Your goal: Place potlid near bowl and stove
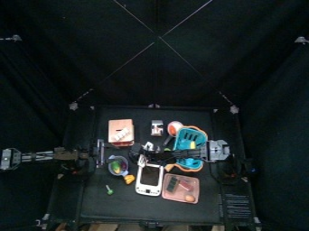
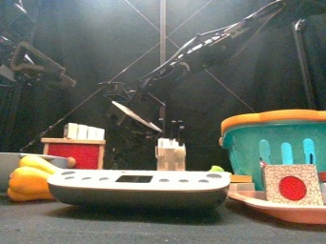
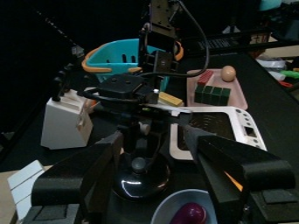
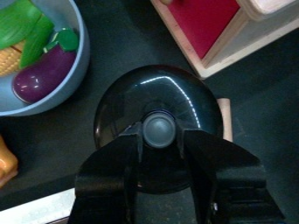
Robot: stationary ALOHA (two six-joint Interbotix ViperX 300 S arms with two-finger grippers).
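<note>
1. You are watching the right gripper [image 4: 158,133] pinching the grey knob of a glossy black round pot lid [image 4: 158,87]. Its fingers [image 4: 117,153] are pressing in on the knob from both sides.
2. You are seeing the pot lid [image 2: 133,116] hanging tilted in the front view, above the level of the things standing on the black bench [image 1: 97,194].
3. Your right arm is reaching across the middle in the top view. It is carrying the pot lid [image 3: 140,175] over the space between the small round blue-grey-rimmed bowl [image 1: 117,165], the flat white plastic stove [image 1: 147,179] and the red-and-cream box [image 1: 119,131].
4. The bowl [image 4: 35,52] is showing purple, green and yellow toy vegetables inside and is lying just beside the pot lid in the right wrist view. The box [image 4: 216,26] is lying near the lid's other side.
5. Your left gripper [image 3: 158,149] is waiting at the bench's left side with its fingers [image 3: 70,175] spread wide and holding nothing. It is facing the pot lid and the right gripper [image 3: 128,96].
6. The stove [image 2: 140,186] is sitting towards the front edge. The teal slotted rack with an orange rim [image 2: 274,143] is standing to the right of it, and the pink rectangular tray [image 1: 182,188] is lying beside the stove.
</note>
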